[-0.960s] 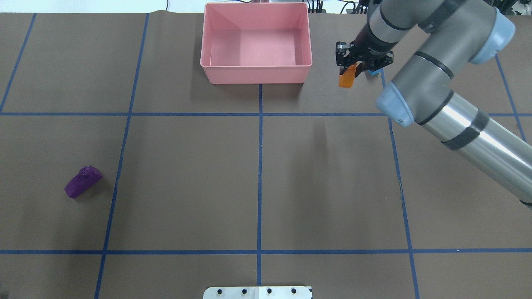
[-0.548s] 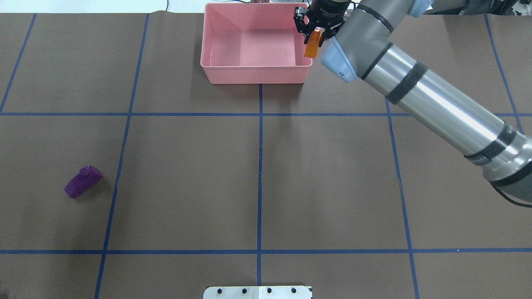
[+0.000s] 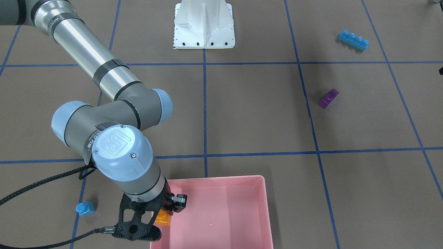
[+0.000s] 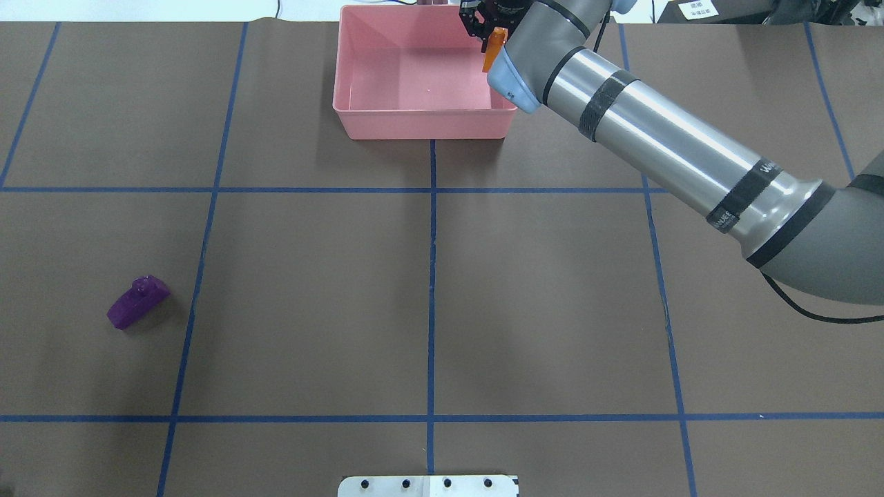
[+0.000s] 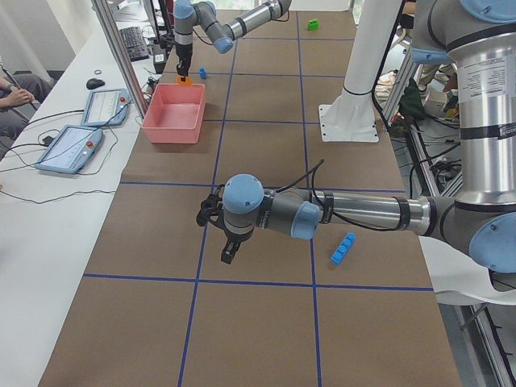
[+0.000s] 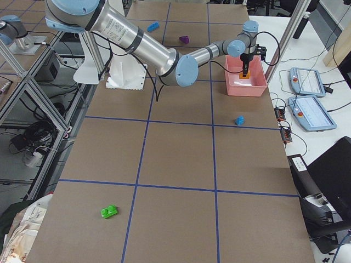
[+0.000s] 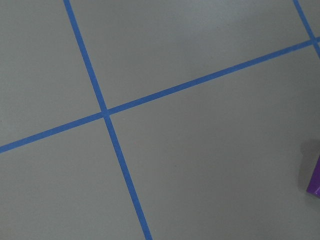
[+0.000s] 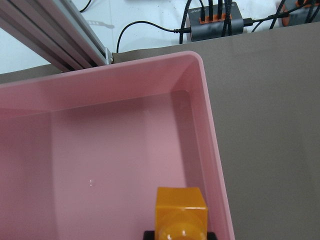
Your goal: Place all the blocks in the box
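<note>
My right gripper [image 4: 487, 31] is shut on the orange block [image 4: 492, 50], which hangs inside the far right corner of the pink box [image 4: 425, 125]. The right wrist view shows the orange block [image 8: 181, 210] just inside the box wall [image 8: 216, 150]. A blue one-stud block [image 3: 85, 208] lies on the table beside the box. The purple block [image 4: 138, 301] lies at the left, the long blue block [image 3: 353, 40] nearer the base, and the green block [image 6: 109, 211] at the table's right end. My left gripper [image 5: 226, 251] hovers near the purple block; I cannot tell its state.
The white robot base [image 3: 204, 26] stands at the table's near edge. Control tablets [image 6: 307, 82] lie on a side bench beyond the box. An aluminium frame post [image 8: 50, 35] rises behind the box. A person's hand [image 5: 10, 95] rests at that bench.
My right gripper has carried the orange block leftwards from the table beside the box to over the box's far right corner. The purple block has not moved.
</note>
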You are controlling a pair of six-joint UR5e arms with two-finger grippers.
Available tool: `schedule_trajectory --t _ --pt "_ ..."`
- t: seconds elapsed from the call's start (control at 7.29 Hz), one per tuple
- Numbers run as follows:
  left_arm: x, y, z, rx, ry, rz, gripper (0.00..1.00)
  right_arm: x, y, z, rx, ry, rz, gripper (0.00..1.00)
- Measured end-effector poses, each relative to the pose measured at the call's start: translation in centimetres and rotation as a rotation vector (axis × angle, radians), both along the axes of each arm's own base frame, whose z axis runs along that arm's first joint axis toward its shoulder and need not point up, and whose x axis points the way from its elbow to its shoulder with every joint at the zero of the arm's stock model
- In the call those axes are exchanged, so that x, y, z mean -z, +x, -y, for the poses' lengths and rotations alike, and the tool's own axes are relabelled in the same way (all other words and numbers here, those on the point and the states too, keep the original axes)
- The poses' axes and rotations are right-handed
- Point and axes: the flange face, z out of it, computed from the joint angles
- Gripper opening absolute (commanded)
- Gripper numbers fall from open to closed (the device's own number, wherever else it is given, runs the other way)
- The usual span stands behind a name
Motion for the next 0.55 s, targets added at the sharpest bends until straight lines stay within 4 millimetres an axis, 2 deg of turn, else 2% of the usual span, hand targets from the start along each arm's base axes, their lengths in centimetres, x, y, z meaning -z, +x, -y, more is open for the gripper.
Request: schedule_trajectory --t 0.14,0.27,0.55 --pt "0.0 0.0 0.0 0.000 0.001 0.000 1.00 -0.7 -0.8 -0.2 0.011 0.001 -0.013 0.48" --pt "0.1 0.0 0.0 -0.001 0.002 0.000 1.00 -1.2 -1.5 -0.6 0.022 0.000 -0.020 0.73" --pt "0.1 0.1 0.1 -0.002 0.003 0.000 1.00 -2.4 -3.0 -1.5 0.048 -0.003 -0.032 0.97"
